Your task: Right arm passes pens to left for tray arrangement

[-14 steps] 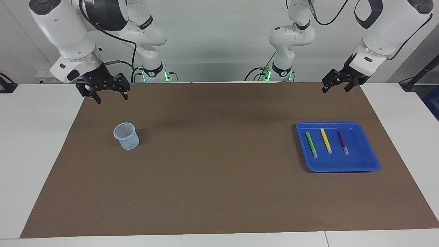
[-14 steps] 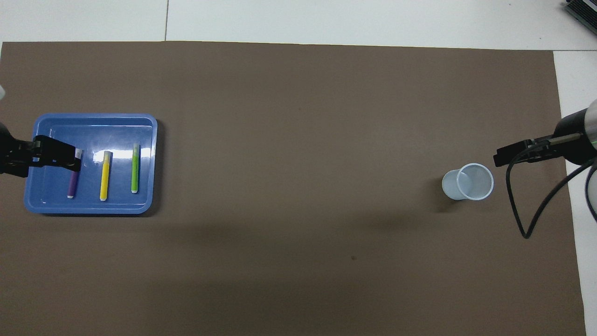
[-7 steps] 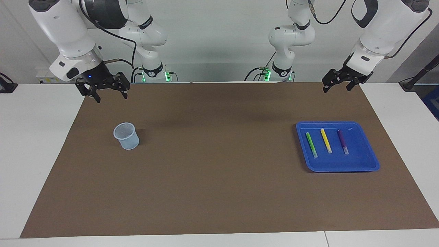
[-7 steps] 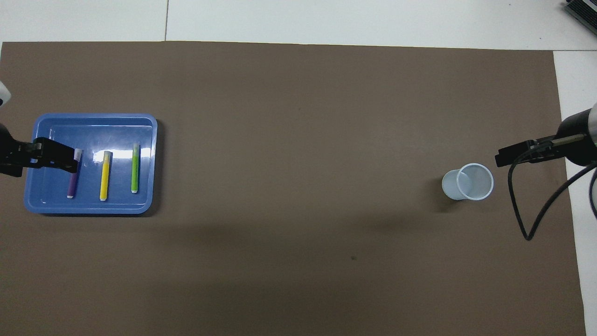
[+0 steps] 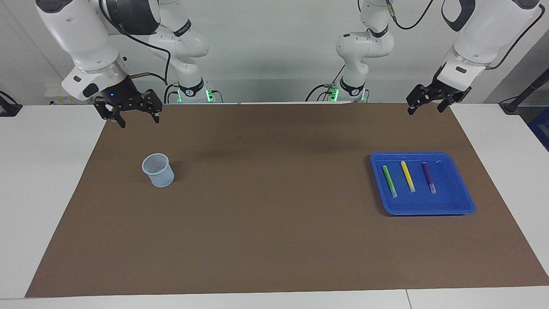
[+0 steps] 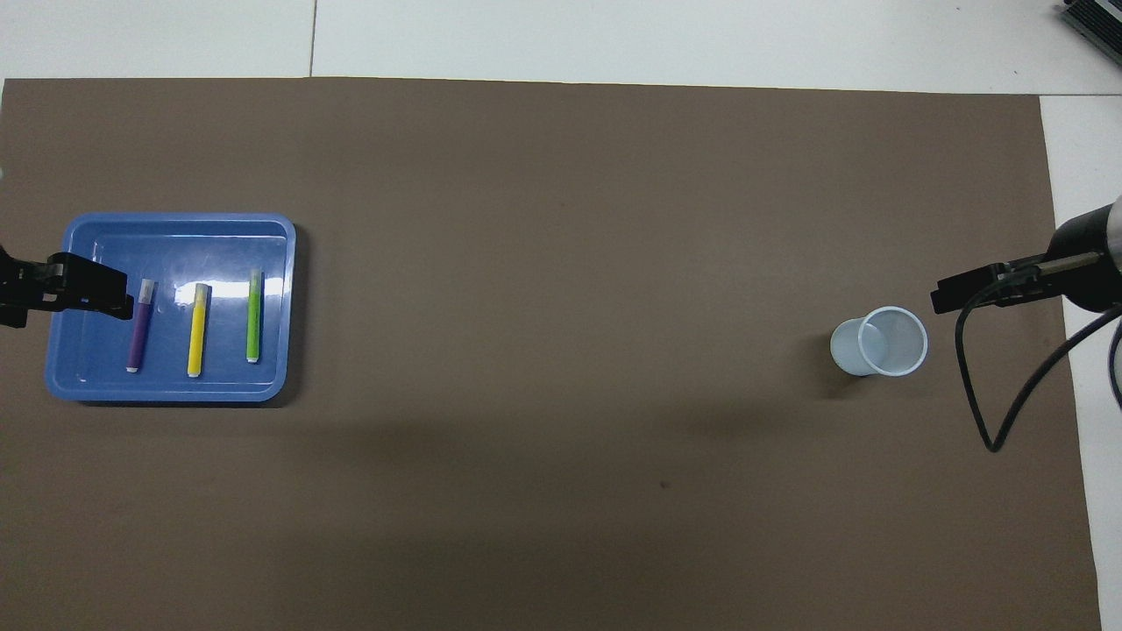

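Three pens lie side by side in the blue tray (image 5: 429, 210) (image 6: 175, 219): green (image 5: 389, 181) (image 6: 254, 317), yellow (image 5: 408, 176) (image 6: 198, 330) and purple (image 5: 428, 177) (image 6: 138, 337). The tray sits toward the left arm's end of the table. My left gripper (image 5: 425, 110) (image 6: 83, 289) hangs open and empty, high over the tray's outer edge. My right gripper (image 5: 140, 121) (image 6: 990, 285), with the blue wrist light, is open and empty in the air over the mat's edge at the right arm's end.
A pale blue mesh cup (image 5: 158, 170) (image 6: 881, 342) stands upright and empty on the brown mat (image 5: 274, 240), toward the right arm's end. A black cable (image 6: 982, 403) loops down from the right wrist beside the cup.
The left gripper has drawn back and up, uncovering the purple pen's whitish end in the overhead view. The right gripper has lifted slightly. The pens, tray and cup have not moved.
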